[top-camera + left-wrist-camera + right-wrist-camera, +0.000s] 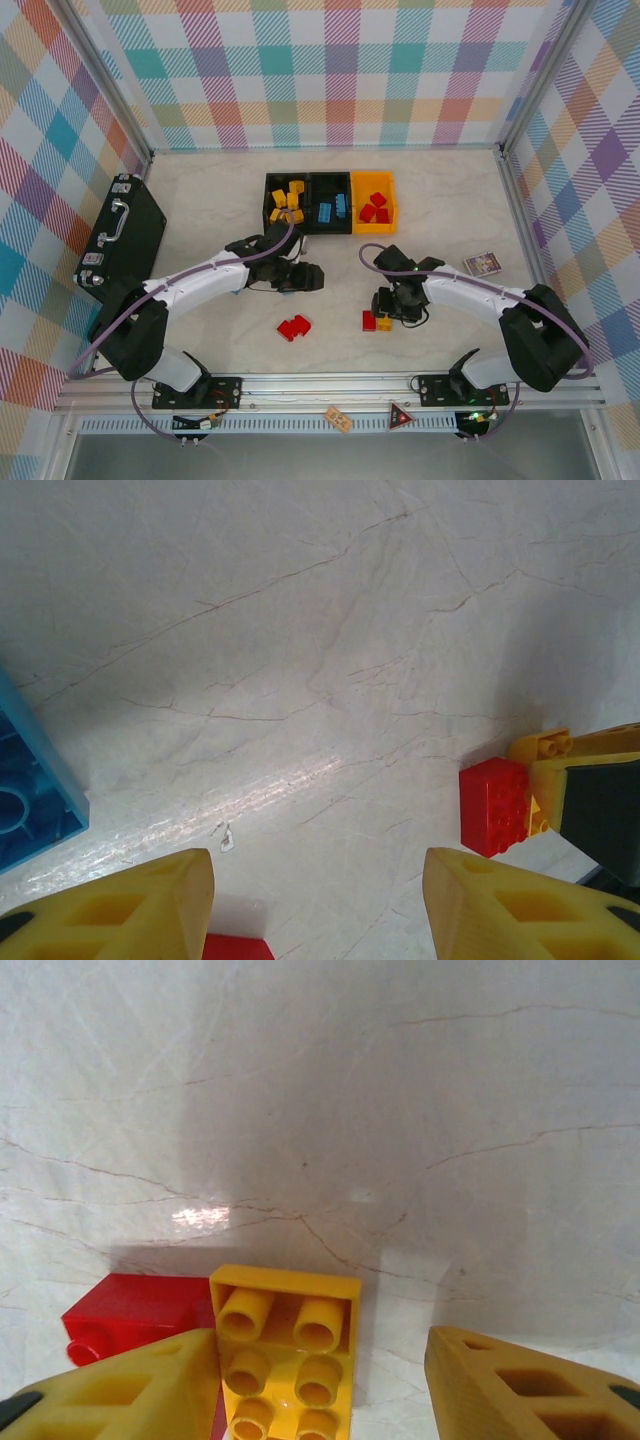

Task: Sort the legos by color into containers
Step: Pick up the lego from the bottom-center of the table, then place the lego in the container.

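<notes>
The right gripper (320, 1348) hangs over a yellow brick (285, 1350) on the table, jaws wide either side, not gripping — the pick is in hand. Next: close without catching the red brick (135, 1312) touching it, then carry to the bin (268, 203) holding yellows. The left gripper (318, 872), jaws apart and empty, hovers beside that path.

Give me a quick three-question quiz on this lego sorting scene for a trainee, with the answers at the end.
1. The legos in the yellow-orange bin are: A blue, B red, C yellow.
2. True or false: the briefcase sits right of the yellow-orange bin.
3. Fill in: the brick between the fingers of the right gripper is ____.
Key: 1 B; 2 false; 3 yellow.
</notes>
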Action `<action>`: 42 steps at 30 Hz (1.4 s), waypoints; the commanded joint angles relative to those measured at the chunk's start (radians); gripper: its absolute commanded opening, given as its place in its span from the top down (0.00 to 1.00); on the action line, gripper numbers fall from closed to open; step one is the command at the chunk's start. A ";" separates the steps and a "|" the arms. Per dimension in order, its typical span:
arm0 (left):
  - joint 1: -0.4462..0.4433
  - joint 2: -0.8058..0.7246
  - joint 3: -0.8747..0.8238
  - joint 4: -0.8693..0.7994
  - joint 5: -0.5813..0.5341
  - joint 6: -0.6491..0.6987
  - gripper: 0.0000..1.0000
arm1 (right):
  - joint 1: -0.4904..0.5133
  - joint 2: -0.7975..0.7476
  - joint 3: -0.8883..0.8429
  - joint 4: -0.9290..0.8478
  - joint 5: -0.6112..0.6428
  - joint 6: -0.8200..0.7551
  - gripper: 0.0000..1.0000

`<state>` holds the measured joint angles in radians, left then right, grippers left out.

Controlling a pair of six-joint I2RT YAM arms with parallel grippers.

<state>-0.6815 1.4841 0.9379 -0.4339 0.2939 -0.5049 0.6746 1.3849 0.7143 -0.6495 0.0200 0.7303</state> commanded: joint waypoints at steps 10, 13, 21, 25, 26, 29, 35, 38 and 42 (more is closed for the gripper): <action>-0.026 0.024 -0.016 0.029 -0.007 -0.019 0.43 | 0.003 0.041 -0.009 -0.054 0.064 0.027 0.54; -0.029 0.018 -0.017 0.028 -0.010 -0.023 0.43 | 0.003 0.049 0.003 -0.044 0.049 0.024 0.67; -0.030 -0.064 -0.070 0.043 -0.066 -0.084 0.43 | 0.003 0.019 0.145 -0.079 0.057 -0.028 0.78; -0.029 -0.127 -0.124 0.046 -0.111 -0.145 0.43 | 0.004 0.078 0.283 -0.070 0.046 -0.082 0.78; -0.030 -0.151 -0.145 0.045 -0.125 -0.164 0.44 | 0.006 0.103 0.330 -0.066 0.042 -0.099 0.78; -0.030 -0.234 -0.202 0.021 -0.176 -0.211 0.43 | 0.005 0.192 0.468 -0.065 0.023 -0.144 0.78; -0.026 -0.391 -0.278 -0.115 -0.307 -0.297 0.43 | 0.012 0.368 0.739 -0.077 -0.018 -0.207 0.78; -0.024 -0.449 -0.312 -0.158 -0.342 -0.335 0.42 | 0.014 0.460 0.866 -0.089 -0.030 -0.230 0.77; -0.018 -0.505 -0.340 -0.191 -0.359 -0.362 0.41 | 0.014 0.583 1.030 -0.115 -0.051 -0.246 0.77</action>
<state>-0.6998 1.0126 0.6189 -0.5564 -0.0177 -0.8200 0.6823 1.9087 1.6577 -0.7242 -0.0002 0.5240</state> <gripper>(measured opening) 0.585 0.276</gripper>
